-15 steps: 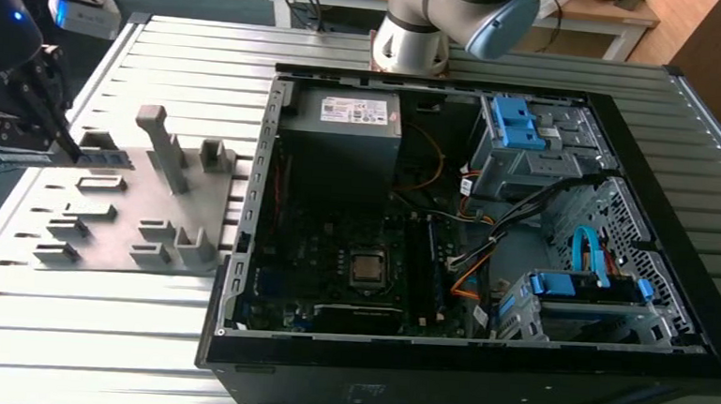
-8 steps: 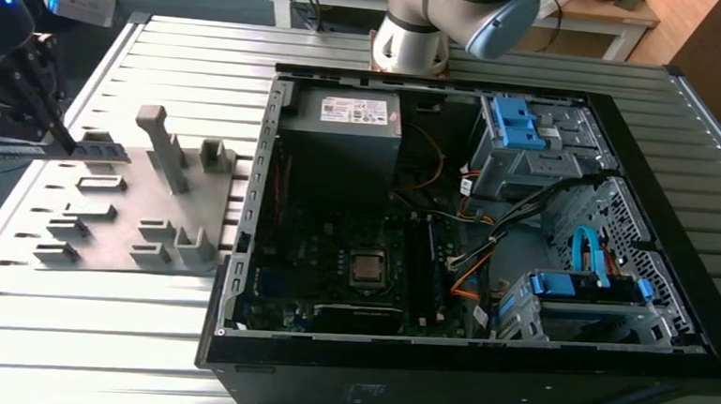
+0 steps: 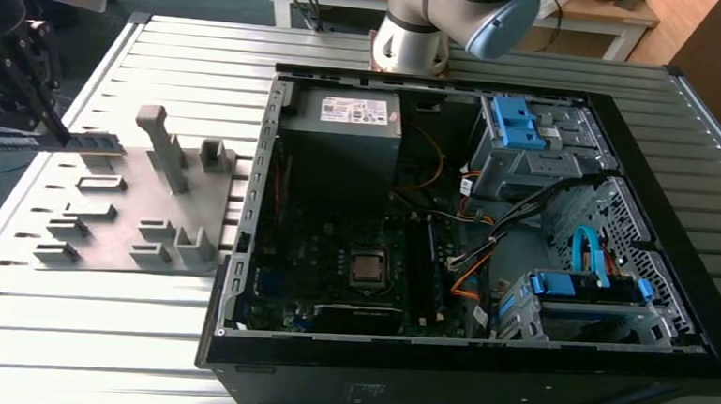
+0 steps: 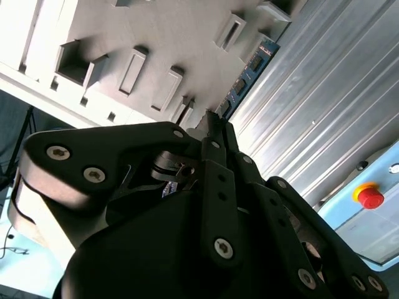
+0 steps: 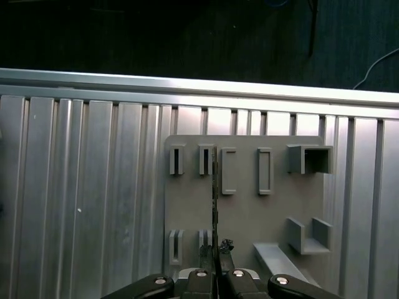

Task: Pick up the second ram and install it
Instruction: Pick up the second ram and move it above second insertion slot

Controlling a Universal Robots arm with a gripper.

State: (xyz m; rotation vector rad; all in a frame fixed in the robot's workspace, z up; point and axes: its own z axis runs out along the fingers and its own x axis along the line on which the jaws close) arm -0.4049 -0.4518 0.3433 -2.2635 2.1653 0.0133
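Pickup looks done to us: the tool [image 3: 59, 137] is clamped narrow on the second ram [image 3: 94, 143], holding it over the grey fixture [image 3: 122, 216], well apart from the open computer case [image 3: 662, 183]. Installing on the motherboard [image 3: 332, 257] is not yet done.

I see the second ram [image 3: 98, 143]: a thin long stick, dark green board with a blue-and-white label strip. It's pinched on edge in the gripper [image 5: 216, 252], long axis level. It's at the exterior view's left, over the far end of the grey fixture [image 3: 134, 221], seemingly lifted off.
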